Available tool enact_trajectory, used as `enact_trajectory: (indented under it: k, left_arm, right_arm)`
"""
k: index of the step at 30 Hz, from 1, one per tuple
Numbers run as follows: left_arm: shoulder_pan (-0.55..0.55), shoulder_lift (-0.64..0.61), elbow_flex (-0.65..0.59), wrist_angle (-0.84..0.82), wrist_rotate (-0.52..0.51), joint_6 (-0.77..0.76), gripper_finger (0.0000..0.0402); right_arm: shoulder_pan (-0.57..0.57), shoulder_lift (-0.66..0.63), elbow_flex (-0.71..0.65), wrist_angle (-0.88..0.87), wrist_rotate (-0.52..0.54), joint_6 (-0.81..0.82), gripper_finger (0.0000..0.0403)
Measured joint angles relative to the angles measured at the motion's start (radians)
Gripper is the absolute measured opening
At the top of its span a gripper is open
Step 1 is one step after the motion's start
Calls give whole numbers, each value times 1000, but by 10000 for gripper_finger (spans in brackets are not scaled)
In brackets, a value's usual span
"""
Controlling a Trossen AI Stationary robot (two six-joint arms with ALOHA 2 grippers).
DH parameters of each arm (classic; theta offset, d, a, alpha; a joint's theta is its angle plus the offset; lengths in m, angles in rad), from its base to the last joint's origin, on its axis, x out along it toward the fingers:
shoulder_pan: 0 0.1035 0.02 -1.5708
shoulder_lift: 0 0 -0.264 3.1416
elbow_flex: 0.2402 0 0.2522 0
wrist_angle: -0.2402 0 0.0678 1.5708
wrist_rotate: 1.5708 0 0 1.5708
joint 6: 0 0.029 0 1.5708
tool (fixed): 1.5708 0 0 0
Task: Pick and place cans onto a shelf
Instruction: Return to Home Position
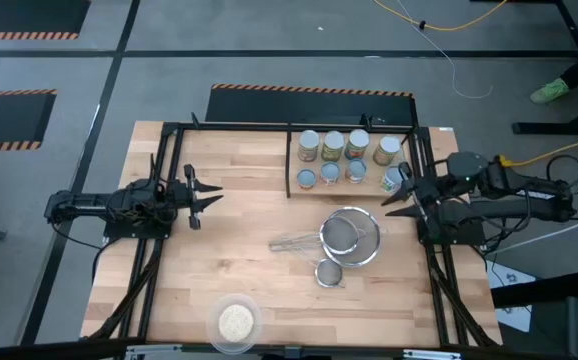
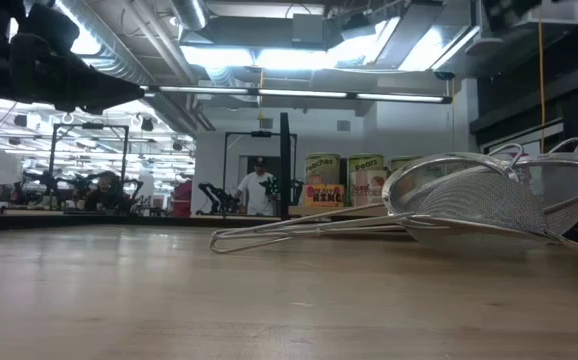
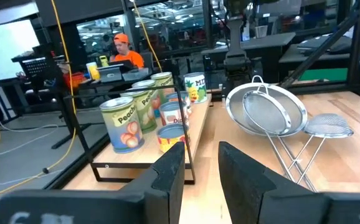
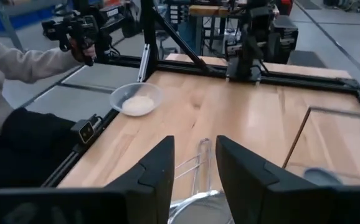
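Observation:
Several cans (image 1: 344, 160) stand upright on the shelf (image 1: 341, 194) at the table's far right: taller ones (image 3: 125, 124) in the far row, shorter ones (image 1: 330, 173) in front. The low view shows several of the cans (image 2: 324, 180) behind the strainers. My left gripper (image 3: 202, 149) hovers open at the table's left side (image 1: 207, 200), pointing level toward the shelf, nothing between its fingers. My right gripper (image 4: 194, 142) is open at the table's right side (image 1: 401, 197), raised beside the shelf's near right corner. It tips slightly down, with nothing between its fingers.
Three wire mesh strainers (image 1: 349, 237) lie on the table in front of the shelf, their handles (image 1: 294, 242) pointing left. A clear dish of grains (image 1: 236, 322) sits at the near edge. Black frame rails (image 1: 169, 150) border the table. A person's sleeve (image 4: 18, 62) shows beyond the near edge.

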Motion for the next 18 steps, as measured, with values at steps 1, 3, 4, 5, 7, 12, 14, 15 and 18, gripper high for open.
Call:
enact_trajectory:
  k: [1, 3, 4, 5, 7, 12, 14, 15, 18]
  left_arm:
    - [0, 0, 0, 0, 0, 0, 90]
    - [0, 0, 0, 0, 0, 0, 90]
    - [0, 0, 0, 0, 0, 0, 90]
    - [0, 0, 0, 0, 0, 0, 90]
    - [0, 0, 0, 0, 0, 0, 90]
    - [0, 0, 0, 0, -1, 0, 90]
    - [0, 0, 0, 0, -1, 0, 90]
    - [0, 0, 0, 0, -1, 0, 90]
    - [0, 0, 0, 0, -1, 0, 90]
  right_arm:
    - [0, -28, -29, 10, 1, 22, 122]
    - [0, -86, -81, 32, 0, 48, 122]
    - [0, -116, -105, 38, 0, 61, 122]
    - [0, -148, -127, 39, 0, 74, 122]
    - [0, -211, -169, 45, 0, 98, 122]
    - [0, -375, -272, 110, 1, 140, 122]
    - [0, -426, -292, 131, 0, 153, 122]
    - [0, -447, -293, 139, 1, 153, 122]
    - [0, -501, -293, 141, 0, 151, 122]
